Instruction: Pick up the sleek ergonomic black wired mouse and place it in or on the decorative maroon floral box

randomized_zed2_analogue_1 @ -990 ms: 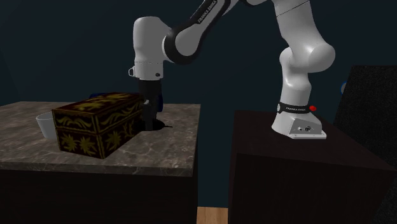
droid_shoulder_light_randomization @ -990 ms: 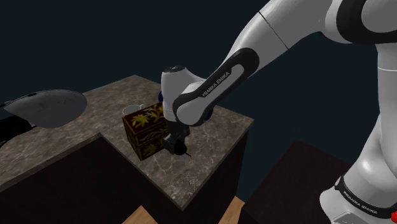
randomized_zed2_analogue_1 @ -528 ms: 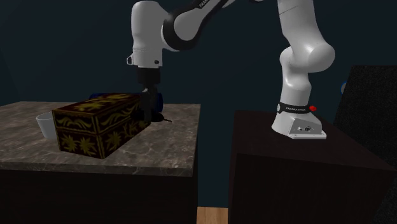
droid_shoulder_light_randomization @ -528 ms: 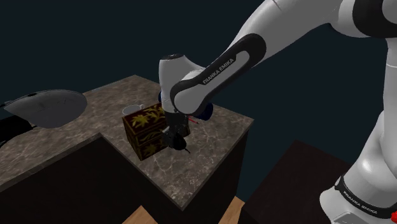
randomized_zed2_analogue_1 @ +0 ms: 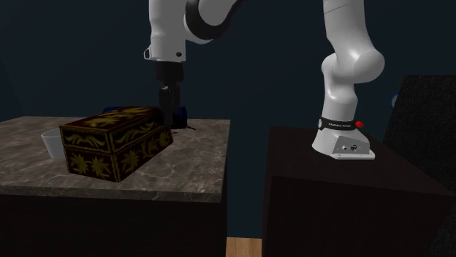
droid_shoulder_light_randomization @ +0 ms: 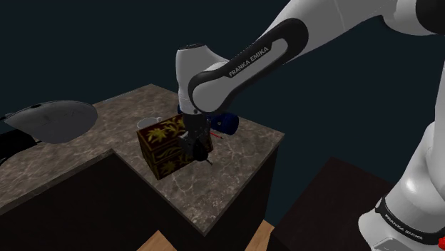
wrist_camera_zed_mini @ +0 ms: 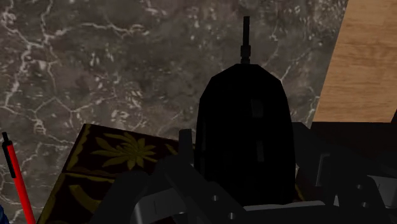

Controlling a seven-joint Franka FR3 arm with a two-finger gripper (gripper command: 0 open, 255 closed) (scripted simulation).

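Gripping the mouse (wrist_camera_zed_mini: 245, 114) by its flanks, my hand (randomized_zed2_analogue_1: 169, 117) hung closed on it above the worktop (randomized_zed2_analogue_1: 197, 160), just beside the box (randomized_zed2_analogue_1: 109, 139). I judged the carry needed more height to clear the lid edge, then a slow sideways shift to centre the mouse before lowering.

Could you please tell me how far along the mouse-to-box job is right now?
Done: the gripper is shut on the black mouse, holding it off the marbled counter. In hand: carrying it, beside the end of the dark floral box. Left: move it over the box and set it down.
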